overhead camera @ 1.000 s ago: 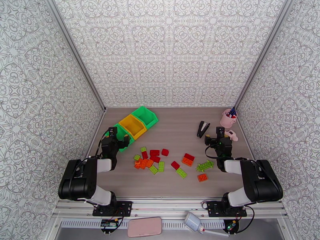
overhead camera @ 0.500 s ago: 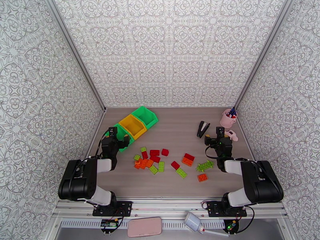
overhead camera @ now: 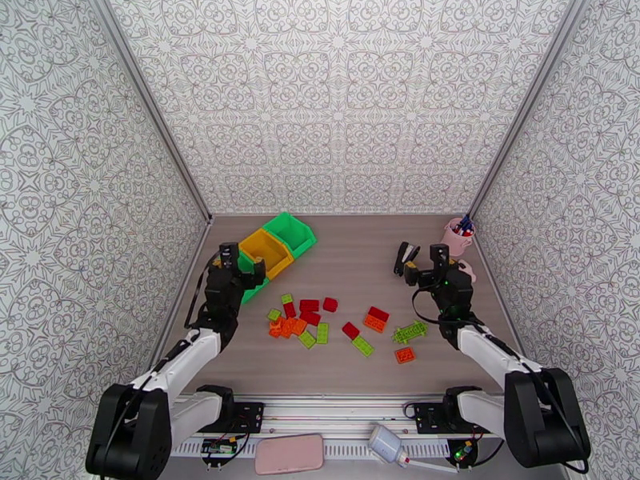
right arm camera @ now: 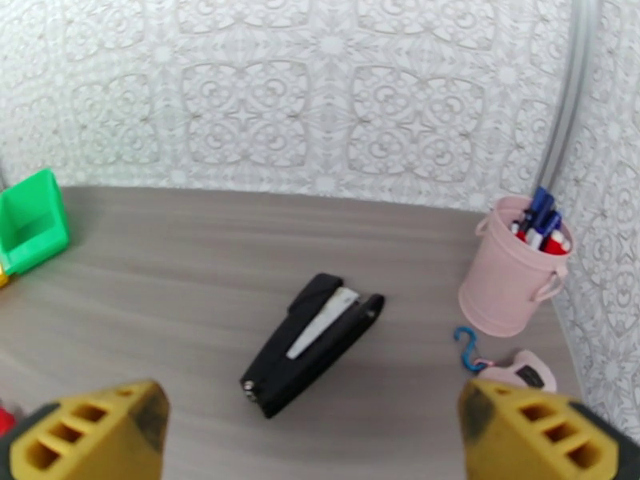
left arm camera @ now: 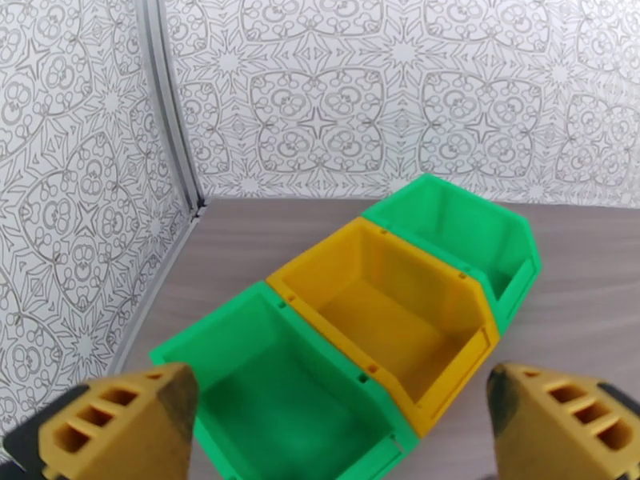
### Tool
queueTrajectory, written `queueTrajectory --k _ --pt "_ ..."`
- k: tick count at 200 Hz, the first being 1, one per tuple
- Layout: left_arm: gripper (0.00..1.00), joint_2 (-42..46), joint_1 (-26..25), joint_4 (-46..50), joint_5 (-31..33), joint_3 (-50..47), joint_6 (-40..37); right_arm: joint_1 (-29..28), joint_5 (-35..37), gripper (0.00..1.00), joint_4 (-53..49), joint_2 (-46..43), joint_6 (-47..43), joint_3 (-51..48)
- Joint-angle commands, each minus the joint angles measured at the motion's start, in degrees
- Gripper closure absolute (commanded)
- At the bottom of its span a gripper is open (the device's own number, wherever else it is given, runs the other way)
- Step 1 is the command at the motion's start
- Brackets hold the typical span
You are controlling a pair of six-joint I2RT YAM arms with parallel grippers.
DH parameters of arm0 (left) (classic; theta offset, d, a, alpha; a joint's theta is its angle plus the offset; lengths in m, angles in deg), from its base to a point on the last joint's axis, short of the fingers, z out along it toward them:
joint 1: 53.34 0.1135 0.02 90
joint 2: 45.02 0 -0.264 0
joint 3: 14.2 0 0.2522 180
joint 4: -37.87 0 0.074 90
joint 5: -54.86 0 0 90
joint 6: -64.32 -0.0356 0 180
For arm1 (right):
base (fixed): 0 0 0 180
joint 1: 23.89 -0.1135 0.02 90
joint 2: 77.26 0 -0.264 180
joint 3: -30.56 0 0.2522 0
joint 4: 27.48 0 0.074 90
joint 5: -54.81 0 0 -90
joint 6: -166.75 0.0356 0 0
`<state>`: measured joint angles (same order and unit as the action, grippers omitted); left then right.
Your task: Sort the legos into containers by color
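In the top external view, the small studded plastic legos (overhead camera: 310, 317) in red, orange and translucent lime green are seen scattered on the grey wood-grain table (overhead camera: 352, 262). Most are clustered left of centre and the rest are spread towards the right. The three joined open-top plastic containers (overhead camera: 298, 232), two bright green with a yellow one between, are set in a diagonal row at the far left. The near end of the row is close to the cluster. The left gripper (overhead camera: 242, 262) is held over the nearest green bin, jaws spread and released. The right gripper (overhead camera: 424, 259) is held just beside a black stapler (overhead camera: 408, 251), jaws likewise parted around nothing. A pink pen cup (overhead camera: 456, 236) is placed near it.

In the left wrist view, the row of bins is seen below and ahead, and the yellow fingers (left arm camera: 120, 418) are set wide apart.

In the right wrist view, the stapler is seen lying flat on the table. The cup, filled with pens, is placed to its right.
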<state>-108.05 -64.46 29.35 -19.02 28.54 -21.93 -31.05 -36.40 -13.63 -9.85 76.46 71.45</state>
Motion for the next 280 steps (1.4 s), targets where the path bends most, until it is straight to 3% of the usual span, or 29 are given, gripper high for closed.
queueTrajectory --k 1,36,51,62,118,147,192,280 --pt "0.00 0.7 -4.7 10.9 11.1 3.3 8.4 -3.5 -2.7 0.00 -6.9 -2.5 -1.7 3.2" --pt "0.00 -1.4 -11.4 23.8 22.2 9.4 22.3 -10.9 -3.4 0.00 -10.9 -4.3 -3.2 5.3" --pt "0.00 -4.2 -11.3 34.5 25.8 14.2 33.7 -14.8 -3.3 0.00 -12.4 -3.8 -4.1 6.6" --pt "0.00 -6.9 -10.4 38.1 25.2 17.1 37.1 -17.6 -3.5 0.00 -13.1 -2.9 -4.5 7.7" --pt "0.01 -23.2 -7.8 45.0 23.6 30.8 41.1 -30.0 -4.4 0.00 -14.2 4.6 -6.1 13.9" --pt "0.06 -31.4 -6.1 49.9 22.2 38.4 43.9 -33.7 -4.2 0.00 -13.6 7.5 -5.9 16.1" --pt "0.17 -39.4 -4.4 49.2 18.4 43.8 44.3 -35.1 -3.9 0.00 -14.0 8.5 -6.2 17.6" --pt "0.39 -44.3 -2.8 48.4 15.9 45.1 47.6 -35.1 -1.9 0.00 -16.1 6.0 -6.7 17.2"
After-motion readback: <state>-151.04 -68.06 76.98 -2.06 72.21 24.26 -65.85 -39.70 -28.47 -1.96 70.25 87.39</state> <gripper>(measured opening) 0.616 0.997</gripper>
